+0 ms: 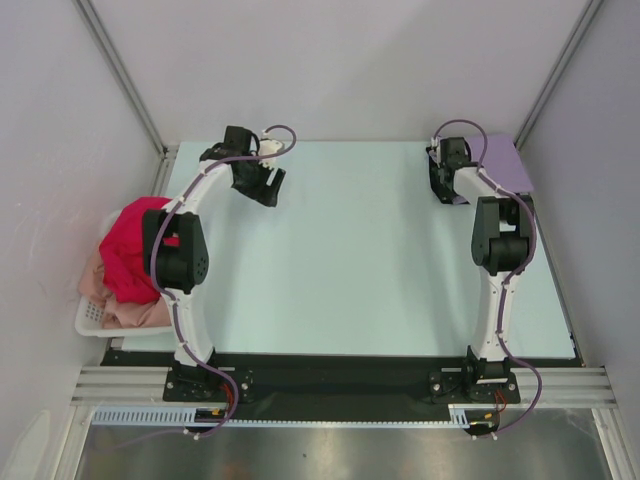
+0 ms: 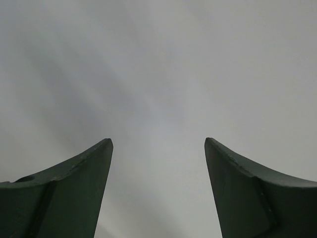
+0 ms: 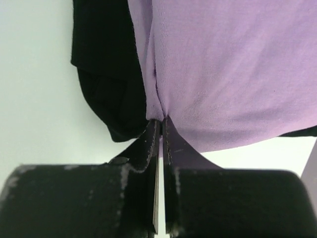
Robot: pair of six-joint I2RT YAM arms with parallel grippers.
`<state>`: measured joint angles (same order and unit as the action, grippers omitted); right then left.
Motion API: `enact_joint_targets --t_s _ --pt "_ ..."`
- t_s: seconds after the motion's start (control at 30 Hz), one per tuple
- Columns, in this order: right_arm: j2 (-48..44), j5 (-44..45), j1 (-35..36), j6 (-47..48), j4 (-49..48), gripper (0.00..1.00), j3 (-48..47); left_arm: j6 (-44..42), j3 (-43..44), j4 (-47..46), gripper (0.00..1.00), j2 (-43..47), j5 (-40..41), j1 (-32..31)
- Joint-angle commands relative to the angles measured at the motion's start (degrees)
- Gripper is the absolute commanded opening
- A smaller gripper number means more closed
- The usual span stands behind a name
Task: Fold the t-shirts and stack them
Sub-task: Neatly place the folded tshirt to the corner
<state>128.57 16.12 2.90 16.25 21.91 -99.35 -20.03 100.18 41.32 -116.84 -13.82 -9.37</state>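
Observation:
The lavender purple t-shirt (image 1: 505, 160) lies folded at the table's far right corner, on top of the black t-shirt (image 1: 440, 185). In the right wrist view the lavender shirt (image 3: 233, 64) covers the black one (image 3: 106, 74). My right gripper (image 3: 160, 121) is shut on the near edge of the lavender shirt; it also shows in the top view (image 1: 446, 160). My left gripper (image 1: 262, 185) is open and empty above the far left of the table; its fingers (image 2: 74, 183) stand wide apart. The magenta-red t-shirt (image 1: 135, 245) and the pale peach-pink t-shirt (image 1: 120, 305) lie heaped in the basket.
A white plastic basket (image 1: 92, 320) stands off the table's left edge. Grey walls and metal frame posts (image 1: 120, 75) enclose the pale table (image 1: 340, 260). A black rail (image 1: 340, 375) runs along the near edge.

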Motion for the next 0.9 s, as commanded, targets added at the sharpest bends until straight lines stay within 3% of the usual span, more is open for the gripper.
enact_joint_targets --t_s 0.0,0.5,0.63,0.73,0.87 --pt "-4.73 -3.2 -0.08 -3.76 3.22 0.0 -5.05 -0.53 0.8 0.34 0.8 2.49 -1.56 0.66" --pt "-6.32 -10.23 1.5 -8.95 9.64 0.0 -9.63 -0.71 1.51 0.51 0.8 3.28 -1.64 1.81" --pt "-2.82 -9.45 2.55 -8.43 11.13 0.02 -9.28 -0.71 1.42 0.52 0.8 3.37 -1.82 2.24" --pt "-0.09 -9.26 4.04 -6.41 12.01 0.3 -9.55 -0.8 1.42 0.51 0.8 3.19 -1.91 2.51" --pt "0.8 -11.89 4.31 -5.97 12.19 0.45 -10.07 -0.54 1.42 0.52 0.8 3.19 -1.91 2.86"
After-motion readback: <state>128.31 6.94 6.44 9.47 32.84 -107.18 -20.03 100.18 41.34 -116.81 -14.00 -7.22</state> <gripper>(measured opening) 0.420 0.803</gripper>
